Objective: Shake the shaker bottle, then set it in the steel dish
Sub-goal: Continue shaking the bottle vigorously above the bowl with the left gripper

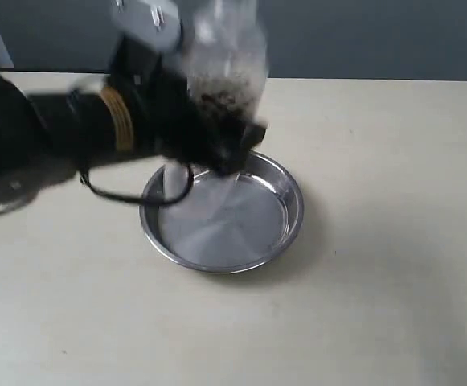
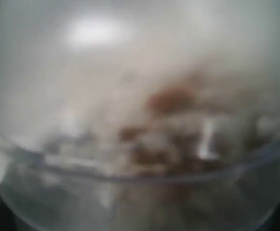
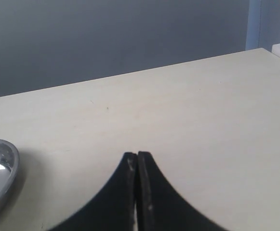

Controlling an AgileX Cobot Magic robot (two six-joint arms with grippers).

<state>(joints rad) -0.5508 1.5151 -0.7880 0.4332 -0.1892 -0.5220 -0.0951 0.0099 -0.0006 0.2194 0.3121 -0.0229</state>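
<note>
Shaker bottle blurred, seemingly in left gripper, above steel dish.

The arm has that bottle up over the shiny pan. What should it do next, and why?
Probably keep shaking the shaker bottle, then ease it straight down. The left end effector holds it, blurred, above the far side of the steel dish, and the dish's flat bottom looks bare below it.
</note>
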